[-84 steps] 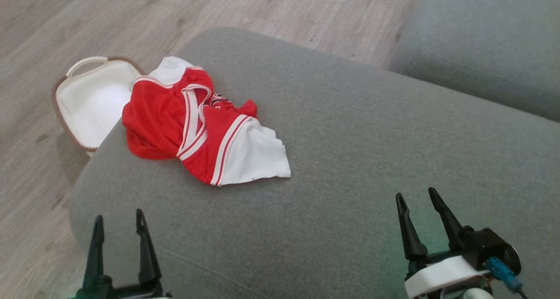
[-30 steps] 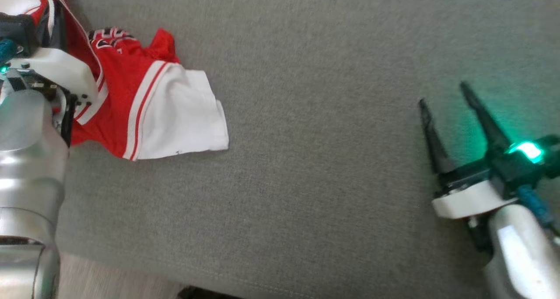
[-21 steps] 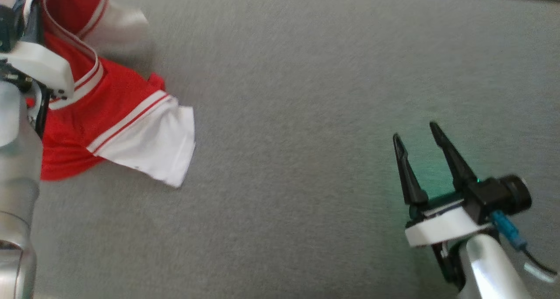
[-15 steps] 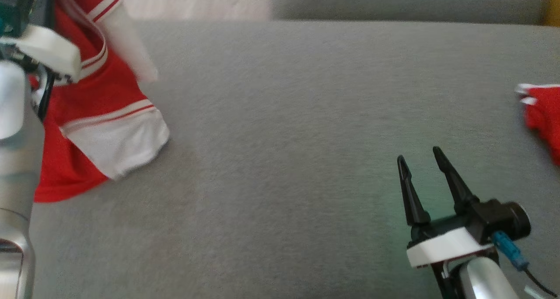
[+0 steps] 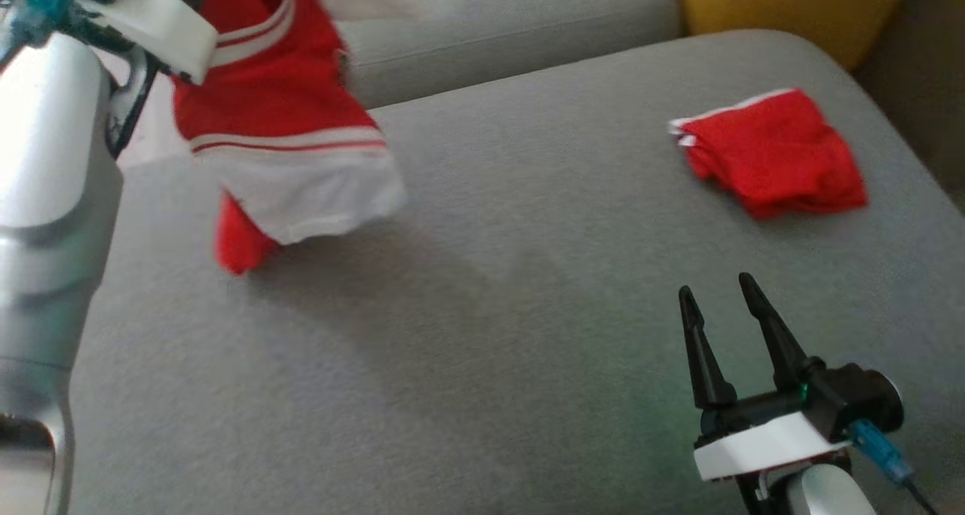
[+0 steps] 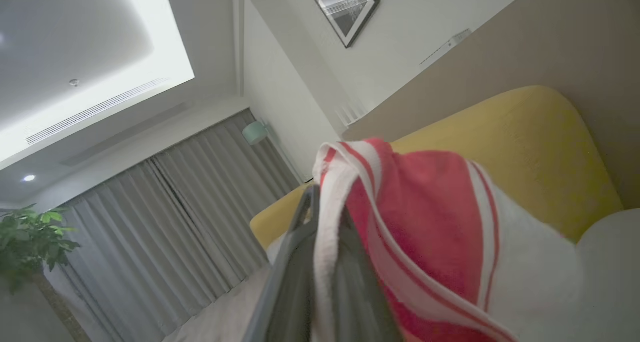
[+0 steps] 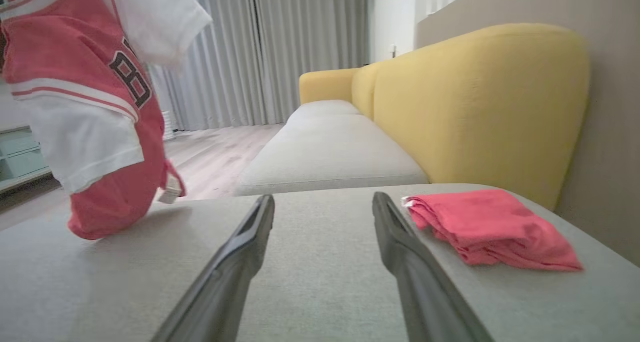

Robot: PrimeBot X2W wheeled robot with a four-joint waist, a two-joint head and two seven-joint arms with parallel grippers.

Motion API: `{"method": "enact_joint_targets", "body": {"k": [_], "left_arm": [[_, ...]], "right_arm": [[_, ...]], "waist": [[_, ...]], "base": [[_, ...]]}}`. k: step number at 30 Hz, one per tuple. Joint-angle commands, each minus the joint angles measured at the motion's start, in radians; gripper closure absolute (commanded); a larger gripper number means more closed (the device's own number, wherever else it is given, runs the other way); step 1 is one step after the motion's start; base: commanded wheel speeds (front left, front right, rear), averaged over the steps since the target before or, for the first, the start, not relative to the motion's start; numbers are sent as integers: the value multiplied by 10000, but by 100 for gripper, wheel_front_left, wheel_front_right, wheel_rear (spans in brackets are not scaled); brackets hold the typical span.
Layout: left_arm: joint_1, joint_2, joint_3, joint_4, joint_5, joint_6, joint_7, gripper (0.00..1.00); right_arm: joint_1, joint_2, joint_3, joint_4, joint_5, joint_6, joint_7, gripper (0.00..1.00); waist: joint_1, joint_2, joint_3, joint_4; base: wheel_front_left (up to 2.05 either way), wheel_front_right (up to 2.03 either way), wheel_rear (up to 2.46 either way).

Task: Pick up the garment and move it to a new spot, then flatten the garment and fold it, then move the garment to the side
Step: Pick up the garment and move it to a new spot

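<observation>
While the right claw (image 5: 716, 287) hovers spread and empty low over the near part of the grey sofa cushion (image 5: 482, 334), the left claw (image 6: 327, 217), farther out on the left, is clenched on the white-trimmed edge of the red and white garment (image 5: 279, 115), which hangs from it with its lowest red fold reaching the cushion. Beyond, to the right, a folded red cloth (image 5: 776, 153) lies near the yellow backrest (image 5: 784, 2).
</observation>
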Motion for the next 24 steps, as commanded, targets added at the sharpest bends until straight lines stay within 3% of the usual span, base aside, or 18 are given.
{"method": "enact_joint_targets", "body": {"k": [1, 7, 15, 16, 17, 18, 24], "left_arm": [[-195, 407, 183, -454, -124, 24, 178, 100], [1038, -21, -643, -811, -540, 20, 393, 100], [2712, -688, -1408, 100, -859, 21, -563, 99], [2866, -778, -1465, 324, -893, 25, -705, 78], [2979, -873, -1507, 535, -914, 49, -854, 44], [3063, -974, -1531, 740, -946, 79, -980, 0], [3155, -1518, -1454, 1072, -1032, 473, -1588, 0]], "right_arm": [[-272, 20, 277, -408, 96, 65, -110, 0], [-468, 21, 398, -563, 232, 65, -110, 0], [-879, 21, 638, -712, 286, 65, -110, 0], [-920, 21, 675, -716, 300, 65, -110, 0], [-950, 21, 693, -719, 312, 65, -110, 0], [-974, 21, 704, -713, 304, 65, -110, 0], [-1020, 22, 626, -664, 305, 65, -110, 0]], "waist": [[1, 0, 70, -615], [1, 0, 893, -1034], [1, 0, 1806, -1281], [1, 0, 1896, -1288], [1, 0, 1981, -1275], [1, 0, 2055, -1245], [1, 0, 2144, -707]], "base": [[0, 0, 0], [0, 0, 0], [0, 0, 0], [0, 0, 0], [0, 0, 0], [0, 0, 0], [0, 0, 0]]}}
